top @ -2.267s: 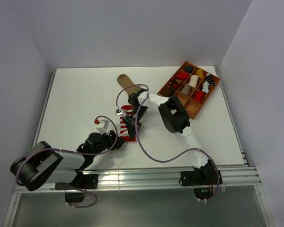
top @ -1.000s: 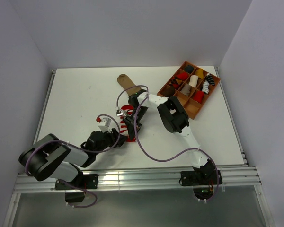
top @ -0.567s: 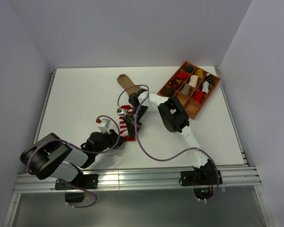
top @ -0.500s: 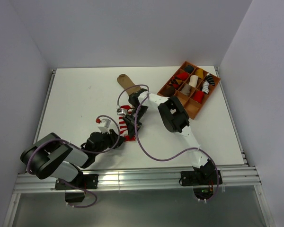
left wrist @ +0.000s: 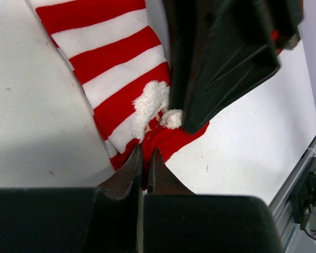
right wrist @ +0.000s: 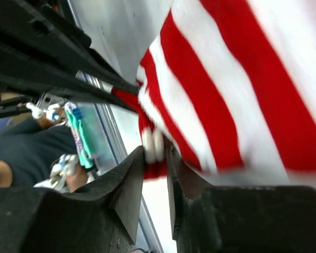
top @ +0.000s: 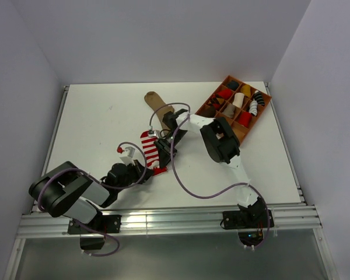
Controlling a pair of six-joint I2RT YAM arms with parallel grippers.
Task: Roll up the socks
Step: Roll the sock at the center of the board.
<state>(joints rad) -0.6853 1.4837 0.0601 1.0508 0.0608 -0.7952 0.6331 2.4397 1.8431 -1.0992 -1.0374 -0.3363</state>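
White bench (top: 93, 122) seen from above: the striped sock (top: 150, 149) lies at centre, with the tan sock (top: 156, 104) above it. Only the left wrist view shows the left fingers (left wrist: 124, 176) pressed together on the sock's red edge, beside white fluff. The right fingers (right wrist: 127, 182) stand slightly parted around blurred stripes, so I cannot tell whether they grip. A second ago the sock was more hidden by the grippers; now it is seen stretched out toward the upper left.
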